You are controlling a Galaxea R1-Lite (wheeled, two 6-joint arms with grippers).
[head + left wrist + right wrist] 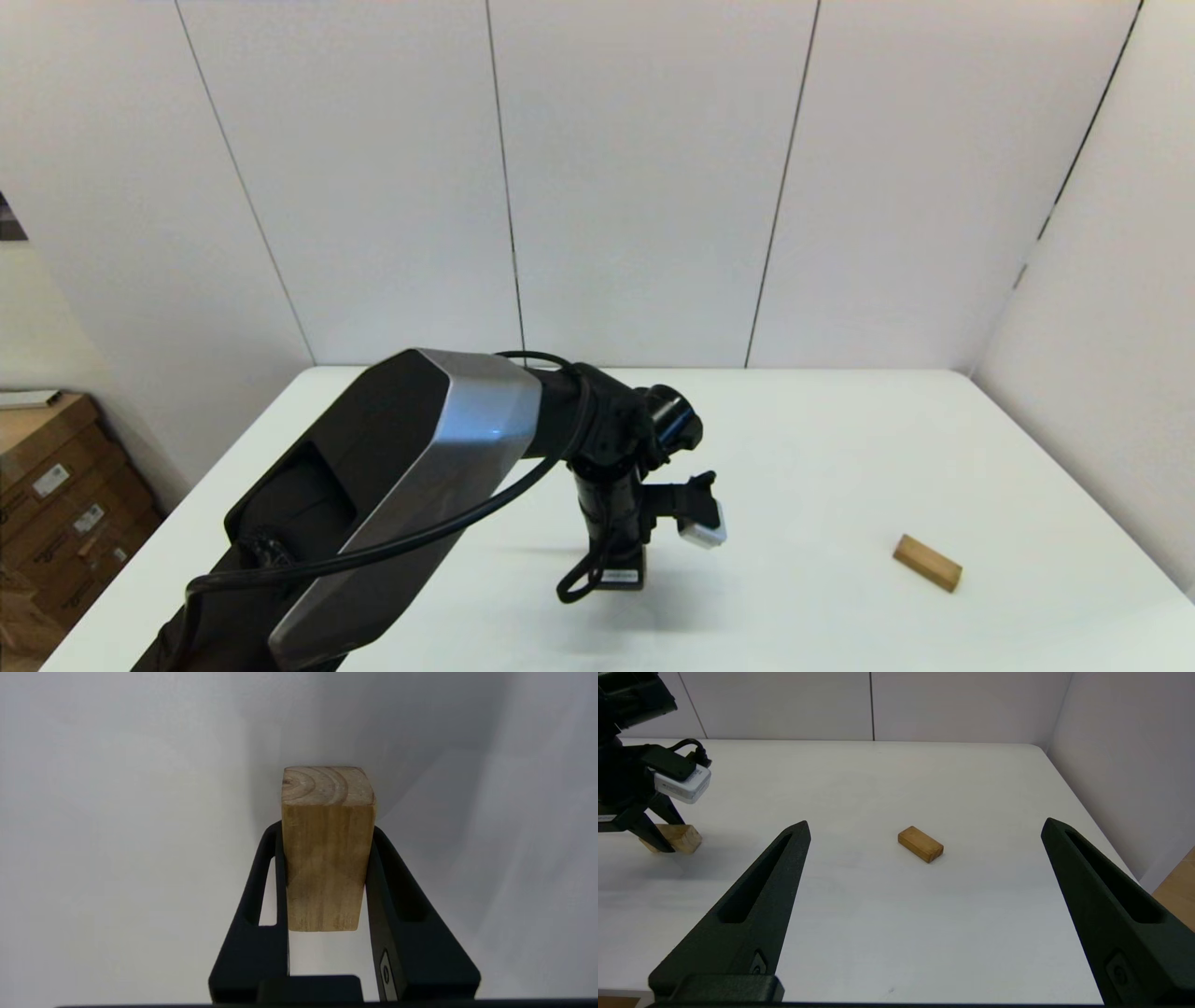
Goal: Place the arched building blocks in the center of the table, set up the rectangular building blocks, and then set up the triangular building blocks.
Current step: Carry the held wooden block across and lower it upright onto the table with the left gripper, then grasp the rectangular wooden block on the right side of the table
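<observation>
Near the surface (pixel 840 448) centre, the left tool (pixel 327 858) grips a wooden block (pixel 327 849), arch notch not visible. Rectangular block (pixel 920 844) lies flat, not yet set up; right tool (pixel 924 826) spread empty.

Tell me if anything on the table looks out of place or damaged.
Nothing stands out. The left gripper holds a wooden block at the table centre; the rectangular block lies flat and intact to the right.
</observation>
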